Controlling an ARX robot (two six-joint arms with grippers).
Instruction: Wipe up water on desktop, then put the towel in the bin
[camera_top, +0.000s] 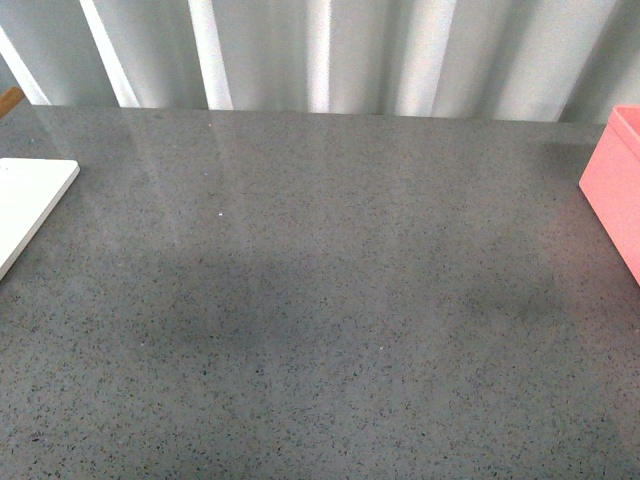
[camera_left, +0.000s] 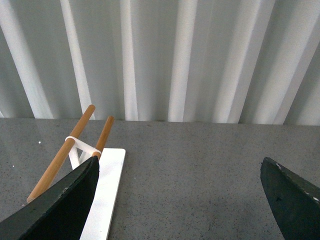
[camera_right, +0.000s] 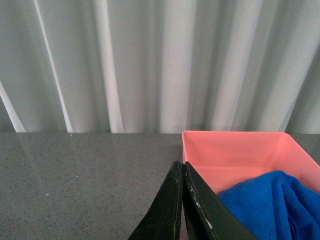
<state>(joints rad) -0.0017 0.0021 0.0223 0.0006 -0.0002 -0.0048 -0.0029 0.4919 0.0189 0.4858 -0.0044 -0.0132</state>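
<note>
The speckled dark grey desktop (camera_top: 330, 300) fills the front view, and neither arm shows there. The salmon-pink bin (camera_top: 618, 180) stands at its right edge. In the right wrist view the bright blue towel (camera_right: 272, 205) lies bunched inside the bin (camera_right: 235, 150). My right gripper (camera_right: 181, 167) is shut with nothing between its fingers, its tips just outside the bin's near wall. My left gripper (camera_left: 180, 167) is open over bare desktop (camera_left: 190, 185), nothing between its dark fingers (camera_left: 75, 200).
A flat white board (camera_top: 25, 200) lies at the desktop's left edge. In the left wrist view it (camera_left: 107, 190) carries a small rack of two wooden rods (camera_left: 67, 150). A pleated pale curtain (camera_top: 320, 50) hangs along the far edge.
</note>
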